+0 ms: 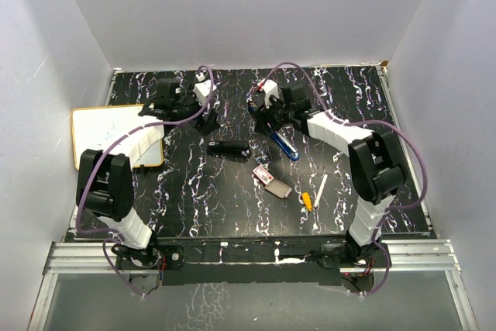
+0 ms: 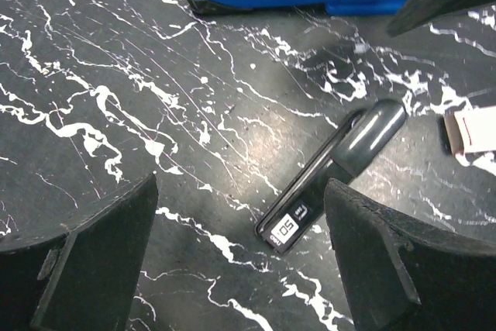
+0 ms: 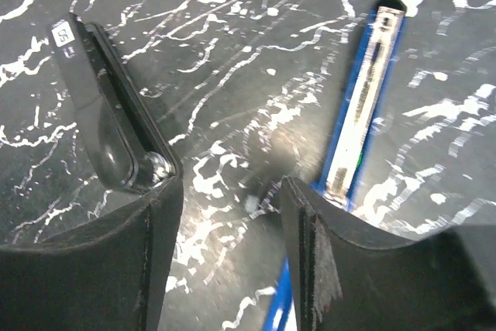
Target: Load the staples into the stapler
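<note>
Gaping apart over bare tabletop, the right gripper [image 3: 229, 191] holds nothing, with the blue stapler [image 3: 364, 106] lying just beside one finger, its metal channel showing, and the black stapler [image 3: 108, 122] just beside the other. The left gripper [image 2: 240, 191] hangs wide open and empty above the table [image 1: 194, 199], the black stapler in view between its fingers. The staples [image 1: 266, 179], a small red-and-white box, lie on the table nearer the arm bases, apart from both grippers, between the black stapler and a white pen [image 1: 318, 189] with a yellow object beside it.
</note>
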Robot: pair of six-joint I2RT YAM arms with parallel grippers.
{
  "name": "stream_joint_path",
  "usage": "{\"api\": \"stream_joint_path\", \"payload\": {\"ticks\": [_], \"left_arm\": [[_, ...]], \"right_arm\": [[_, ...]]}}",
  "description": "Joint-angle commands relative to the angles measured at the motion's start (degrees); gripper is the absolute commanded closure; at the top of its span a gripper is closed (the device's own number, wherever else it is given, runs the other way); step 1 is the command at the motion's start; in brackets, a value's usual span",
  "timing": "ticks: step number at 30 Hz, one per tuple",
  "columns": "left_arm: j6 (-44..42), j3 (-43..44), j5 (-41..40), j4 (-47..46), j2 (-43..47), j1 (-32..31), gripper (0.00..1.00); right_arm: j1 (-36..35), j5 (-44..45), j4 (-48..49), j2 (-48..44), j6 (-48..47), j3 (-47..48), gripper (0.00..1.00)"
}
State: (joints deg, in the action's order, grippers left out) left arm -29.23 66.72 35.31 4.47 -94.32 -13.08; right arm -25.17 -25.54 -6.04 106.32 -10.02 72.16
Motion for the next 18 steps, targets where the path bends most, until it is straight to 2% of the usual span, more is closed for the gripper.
{"api": "stream_joint_path", "payload": {"ticks": [1, 8, 18], "left_arm": [[10.3, 2.3, -1.7, -6.6, -1.7, 0.0, 0.13], [19.5, 7.9, -3.9, -10.8, -8.5, -0.7, 0.12], [33.2, 19.8, -7.9, -12.8, -22.8, -2.9, 0.12]], "right_arm": [[2.5, 8.7, -9.8, -5.8, -5.6, 0.8, 0.42], [3.4, 15.5, -11.9, -10.4, -8.3, -6.0, 0.27], [3.7, 15.7, -10.9, -5.1, -9.7, -7.8, 0.28]]}}
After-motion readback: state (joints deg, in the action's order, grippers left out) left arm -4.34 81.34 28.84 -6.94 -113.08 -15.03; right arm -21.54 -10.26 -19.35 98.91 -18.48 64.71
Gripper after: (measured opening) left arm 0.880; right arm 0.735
